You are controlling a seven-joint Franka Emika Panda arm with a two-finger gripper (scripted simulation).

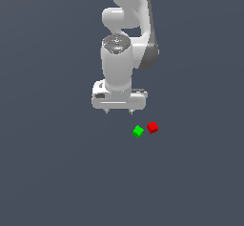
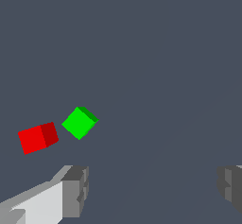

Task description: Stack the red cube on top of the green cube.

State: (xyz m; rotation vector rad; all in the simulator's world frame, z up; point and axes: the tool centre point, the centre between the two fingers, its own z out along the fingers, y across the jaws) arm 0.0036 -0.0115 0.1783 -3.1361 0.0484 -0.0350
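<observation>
The red cube [image 1: 152, 127] lies on the dark grey floor, just to the exterior view's right of the green cube [image 1: 138, 131]; the two sit close together with a small gap. My white gripper [image 1: 119, 111] hangs above the floor, up and to the exterior view's left of both cubes, open and empty. In the wrist view the red cube [image 2: 38, 137] and the green cube [image 2: 79, 122] lie side by side beyond my fingertips [image 2: 75, 190], which stand wide apart with nothing between them.
The dark grey floor [image 1: 57, 172] spreads evenly all around. The white arm [image 1: 126, 25] rises above the gripper. Nothing else shows.
</observation>
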